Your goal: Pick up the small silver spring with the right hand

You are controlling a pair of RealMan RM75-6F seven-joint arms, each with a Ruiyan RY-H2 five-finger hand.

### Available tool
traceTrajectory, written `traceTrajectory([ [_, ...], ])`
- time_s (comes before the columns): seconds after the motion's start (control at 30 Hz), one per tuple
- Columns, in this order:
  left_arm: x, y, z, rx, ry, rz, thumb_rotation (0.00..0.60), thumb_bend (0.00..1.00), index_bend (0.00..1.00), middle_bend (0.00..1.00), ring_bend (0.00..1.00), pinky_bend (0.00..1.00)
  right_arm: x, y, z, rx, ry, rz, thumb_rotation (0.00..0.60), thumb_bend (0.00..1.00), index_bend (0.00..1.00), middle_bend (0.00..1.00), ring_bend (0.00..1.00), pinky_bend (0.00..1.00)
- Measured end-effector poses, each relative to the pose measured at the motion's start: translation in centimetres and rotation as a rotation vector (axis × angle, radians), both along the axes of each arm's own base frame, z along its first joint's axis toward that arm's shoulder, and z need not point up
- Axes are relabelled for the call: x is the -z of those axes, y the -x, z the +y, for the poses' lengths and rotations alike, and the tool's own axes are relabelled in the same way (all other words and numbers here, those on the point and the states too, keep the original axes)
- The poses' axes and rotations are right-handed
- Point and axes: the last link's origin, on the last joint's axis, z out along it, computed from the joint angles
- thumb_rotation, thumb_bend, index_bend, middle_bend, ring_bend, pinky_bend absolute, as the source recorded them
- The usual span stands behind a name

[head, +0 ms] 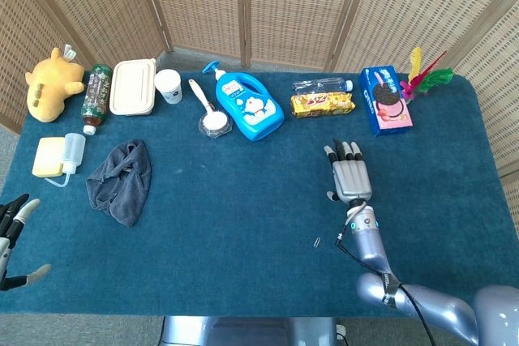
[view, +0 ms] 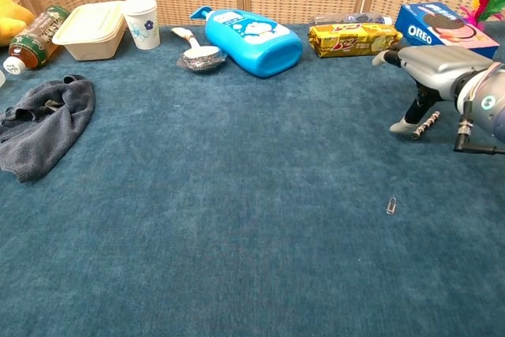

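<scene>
The small silver spring [view: 427, 125] lies on the blue tablecloth at the right, seen only in the chest view. My right hand [view: 432, 65] hovers flat over it, palm down, fingers stretched out and apart. Its thumb tip [view: 403, 125] reaches down to the cloth just left of the spring; whether it touches the spring is unclear. In the head view the right hand [head: 349, 176] covers the spring. My left hand [head: 11, 237] sits at the lower left edge, fingers apart and empty.
A paper clip [view: 391, 205] lies in front of the right hand. Behind it stand an Oreo box [view: 444, 26], a yellow snack pack [view: 350, 39] and a blue detergent bottle [view: 253, 39]. A grey cloth [head: 122, 181] lies at the left.
</scene>
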Motion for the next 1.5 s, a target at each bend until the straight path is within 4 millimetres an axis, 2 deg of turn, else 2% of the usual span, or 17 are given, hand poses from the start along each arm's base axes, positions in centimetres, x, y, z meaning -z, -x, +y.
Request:
traceTrajectory([
  [0.3, -0.1, 0.1, 0.0, -0.001, -0.001, -0.003, 0.6, 0.21, 0.0, 0.0, 0.0, 0.0, -0.2, 1.0, 0.2, 0.006, 0.008, 0.045, 0.6, 0.03, 0.11, 0.0, 0.0, 0.0],
  [0.87, 0.2, -0.3, -0.3, 0.01, 0.01, 0.008, 0.6, 0.21, 0.0, 0.0, 0.0, 0.0, -3.9, 4.6, 1.3, 0.043, 0.053, 0.109, 0.6, 0.03, 0.11, 0.0, 0.0, 0.0],
  [0.93, 0.3, -0.3, -0.3, 0.011, 0.01, 0.008, 0.6, 0.21, 0.0, 0.0, 0.0, 0.0, -4.1, 4.6, 1.4, 0.041, 0.054, 0.094, 0.6, 0.03, 0.1, 0.0, 0.0, 0.0],
  [1.13, 0.4, -0.3, -0.2, 0.01, 0.013, 0.009, 0.6, 0.21, 0.0, 0.0, 0.0, 0.0, -4.4, 2.8, 1.3, 0.001, 0.059, 0.053, 0.6, 0.03, 0.1, 0.0, 0.0, 0.0],
  [1.5, 0.1, -0.1, -0.1, 0.003, 0.005, 0.005, 0.6, 0.21, 0.0, 0.0, 0.0, 0.0, -2.4, 2.5, 0.5, 0.034, 0.025, 0.074, 0.6, 0.03, 0.1, 0.0, 0.0, 0.0],
])
